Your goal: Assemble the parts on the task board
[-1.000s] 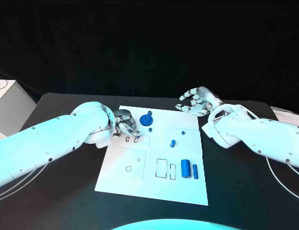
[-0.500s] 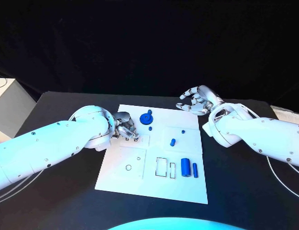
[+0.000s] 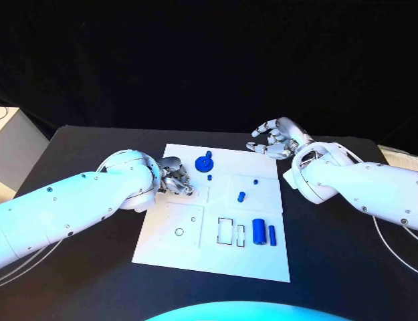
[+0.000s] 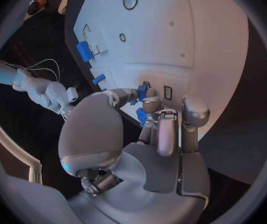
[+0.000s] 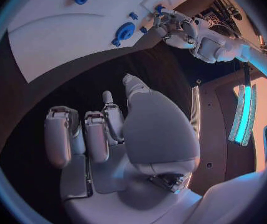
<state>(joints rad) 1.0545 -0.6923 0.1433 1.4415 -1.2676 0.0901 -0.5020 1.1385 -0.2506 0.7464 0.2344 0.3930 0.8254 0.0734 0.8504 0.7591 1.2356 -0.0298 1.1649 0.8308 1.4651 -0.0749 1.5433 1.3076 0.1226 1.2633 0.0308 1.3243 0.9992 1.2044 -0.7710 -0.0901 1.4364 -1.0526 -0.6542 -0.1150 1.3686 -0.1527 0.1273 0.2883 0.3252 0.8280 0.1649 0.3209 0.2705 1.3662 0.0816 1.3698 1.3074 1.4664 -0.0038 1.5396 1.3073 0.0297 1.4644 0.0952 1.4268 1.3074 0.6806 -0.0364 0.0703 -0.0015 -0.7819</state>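
Task board: white rectangular plate point(image 3: 199, 251) lying flat in the middle of the black table point(image 3: 353, 267), between the two arms.
Near parts: large blue cylinder point(image 3: 259, 232) and thin blue rod point(image 3: 272, 235) lying side by side on the board's near right part, just beside two outlined rectangular slots point(image 3: 233, 233).
Ring mark: small dark oval outline point(image 3: 179, 233) on the board's near left part.
Middle parts: short blue peg point(image 3: 241, 197) and a smaller blue stub point(image 3: 255, 182), both on the board's right half.
Left hand: silver many-fingered hand point(image 3: 176, 178) over the board's left edge, fingertips down at a pair of small slots point(image 4: 167, 92); in the left wrist view it pinches a small blue piece point(image 4: 142, 90) between thumb and finger.
Far parts: blue round wheel-shaped part point(image 3: 204, 165) with a tiny blue piece point(image 3: 211, 178) just beside it, near the left hand.
Right hand: silver many-fingered hand point(image 3: 275, 140) past the board's far right corner, above the table, fingers curled loosely apart, grasping nothing.
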